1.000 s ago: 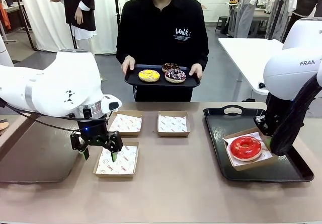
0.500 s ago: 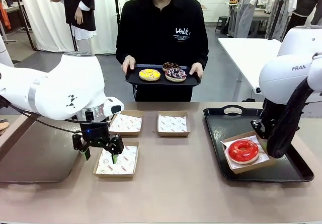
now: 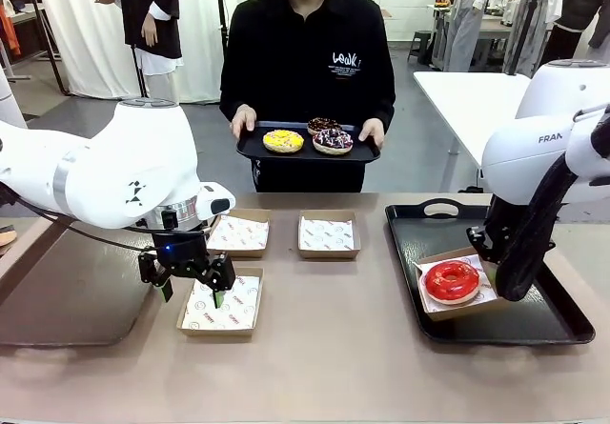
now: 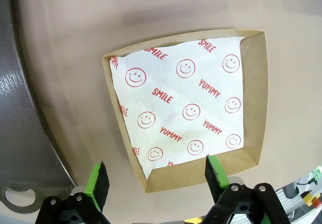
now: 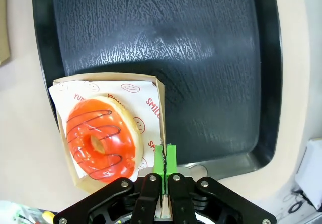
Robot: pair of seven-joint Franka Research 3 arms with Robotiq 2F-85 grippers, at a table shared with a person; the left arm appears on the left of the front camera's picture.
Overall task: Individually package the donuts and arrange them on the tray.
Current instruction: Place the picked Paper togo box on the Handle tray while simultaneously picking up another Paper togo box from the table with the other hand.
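A red donut (image 3: 452, 281) (image 5: 100, 139) lies in a paper-lined cardboard box (image 3: 434, 308) (image 5: 157, 94) over the left part of the black tray (image 3: 534, 324) (image 5: 201, 48). My right gripper (image 3: 494, 270) (image 5: 164, 156) is shut on that box's right wall. My left gripper (image 3: 191, 287) (image 4: 157, 179) hangs open just above the near-left empty box (image 3: 229, 310) (image 4: 186, 108), fingers astride its left edge. Across the table, a person holds a small black tray (image 3: 254, 149) with a yellow donut (image 3: 283, 141), a sprinkled one (image 3: 333, 141) and a chocolate one (image 3: 322, 125).
Two more empty lined boxes (image 3: 238, 233) (image 3: 327, 234) sit at mid-table. A grey metal plate (image 3: 57, 300) (image 4: 20, 133) covers the table's left end. Bare table lies in front of the boxes and between them and the big tray.
The right gripper has carried the box with the red donut a little to the left over the tray. The left gripper has barely moved.
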